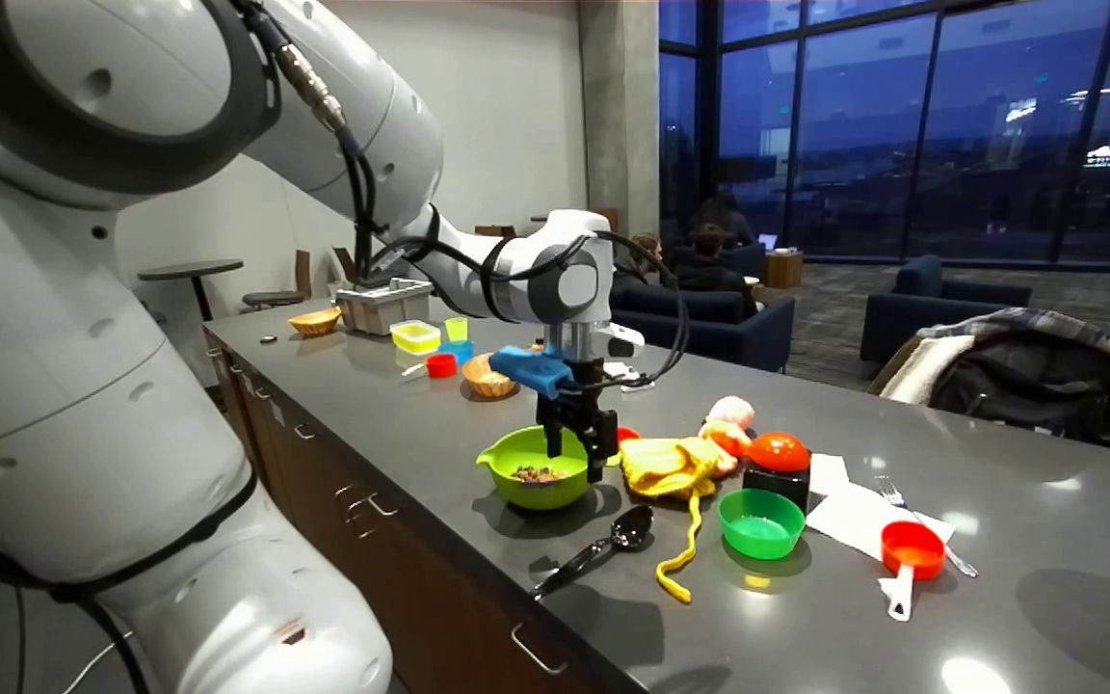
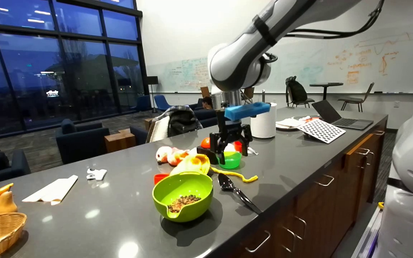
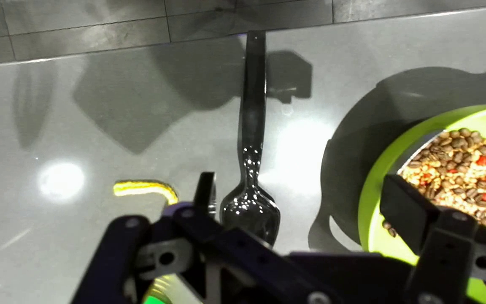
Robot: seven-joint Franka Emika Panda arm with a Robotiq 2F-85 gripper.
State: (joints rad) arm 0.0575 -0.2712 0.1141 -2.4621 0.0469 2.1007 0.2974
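Observation:
My black gripper [image 1: 576,461] is open with nothing between its fingers. It hovers above the dark counter, near a lime-green bowl [image 1: 541,493] and a black spoon [image 1: 603,547]. The bowl [image 2: 201,206] holds coffee beans and bits. In the wrist view the spoon [image 3: 253,114] lies between the open fingers [image 3: 304,198], below them, its handle toward the counter edge. One finger overlaps the rim of the bowl [image 3: 367,219] in that view; I cannot tell whether they touch. The spoon's bowl end is partly hidden by the gripper. A yellow cloth [image 1: 666,467] with a cord lies beside the bowl.
A green cup [image 1: 762,525], a red tomato [image 1: 779,451] on a black box, a red measuring cup [image 1: 913,549], napkins and a fork lie farther along the counter. Baskets [image 1: 489,376] and a grey bin [image 1: 386,306] stand at the other end. A paper roll [image 2: 264,123] and laptop [image 2: 339,116] stand at the end opposite those.

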